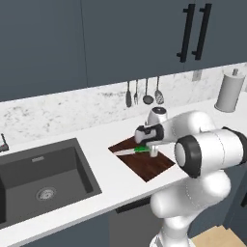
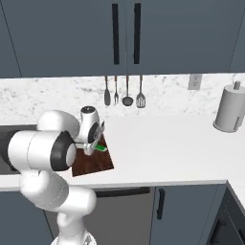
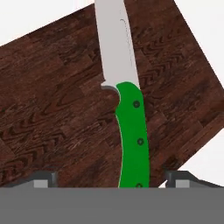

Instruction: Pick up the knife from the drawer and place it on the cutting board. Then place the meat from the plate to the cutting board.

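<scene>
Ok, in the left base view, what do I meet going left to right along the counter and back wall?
Sink → knife lying on the cutting board → open gripper above the green handle → paper towel roll.

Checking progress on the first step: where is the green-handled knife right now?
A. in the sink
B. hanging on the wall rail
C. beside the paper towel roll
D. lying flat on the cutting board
D: the knife lies flat on the cutting board, between the open gripper's fingertips.
</scene>
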Robot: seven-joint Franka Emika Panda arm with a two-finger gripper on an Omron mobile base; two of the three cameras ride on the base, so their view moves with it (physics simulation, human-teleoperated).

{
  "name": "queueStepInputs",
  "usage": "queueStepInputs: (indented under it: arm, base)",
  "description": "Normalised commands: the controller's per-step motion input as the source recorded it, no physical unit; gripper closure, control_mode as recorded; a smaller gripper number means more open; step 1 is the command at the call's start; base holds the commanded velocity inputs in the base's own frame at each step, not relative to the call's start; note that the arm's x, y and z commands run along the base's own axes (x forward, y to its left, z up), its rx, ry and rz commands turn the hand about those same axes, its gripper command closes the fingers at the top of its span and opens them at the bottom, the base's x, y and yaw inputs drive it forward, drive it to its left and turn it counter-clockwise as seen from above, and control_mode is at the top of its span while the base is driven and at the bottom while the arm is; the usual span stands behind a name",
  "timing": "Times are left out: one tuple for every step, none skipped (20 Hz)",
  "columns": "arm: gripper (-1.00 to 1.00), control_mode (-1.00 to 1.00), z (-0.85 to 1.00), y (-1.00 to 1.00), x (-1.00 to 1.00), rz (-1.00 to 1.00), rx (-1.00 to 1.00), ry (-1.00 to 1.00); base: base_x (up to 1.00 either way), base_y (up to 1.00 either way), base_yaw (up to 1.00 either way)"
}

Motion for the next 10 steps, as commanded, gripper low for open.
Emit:
queueStepInputs:
  arm:
    - [-1.00, -1.00, 0.74, 0.00, -0.51, 0.01, 0.00, -0.22]
    - [-1.00, -1.00, 0.73, 0.00, -0.58, 0.01, 0.00, -0.22]
    - [-1.00, -1.00, 0.56, 0.00, -0.65, 0.00, 0.00, -0.19]
    - [-1.00, -1.00, 0.30, 0.00, -0.77, 0.00, 0.00, -0.20]
    - [-1.00, -1.00, 0.09, 0.00, -0.87, 0.00, 0.00, -0.17]
    - [-1.00, -1.00, 0.00, 0.00, -1.00, 0.00, 0.00, -0.20]
    - [-1.00, -1.00, -0.01, 0.00, -1.00, 0.10, 0.00, -0.18]
    - [-1.00, -1.00, -0.04, 0.00, -1.00, 0.07, 0.00, -0.26]
    - [-1.00, -1.00, 0.01, -0.01, -1.00, 0.07, 0.03, -0.32]
    - [-1.00, -1.00, 0.61, 0.00, -1.00, 0.00, 0.04, -0.23]
  base:
    - [0.00, 0.00, 0.00]
    - [0.00, 0.00, 0.00]
    - [0.00, 0.00, 0.00]
    - [0.00, 0.00, 0.00]
    - [0.00, 0.00, 0.00]
    - [0.00, 0.00, 0.00]
    - [0.00, 0.00, 0.00]
    - [0.00, 0.00, 0.00]
    - [0.00, 0.00, 0.00]
    - [0.00, 0.00, 0.00]
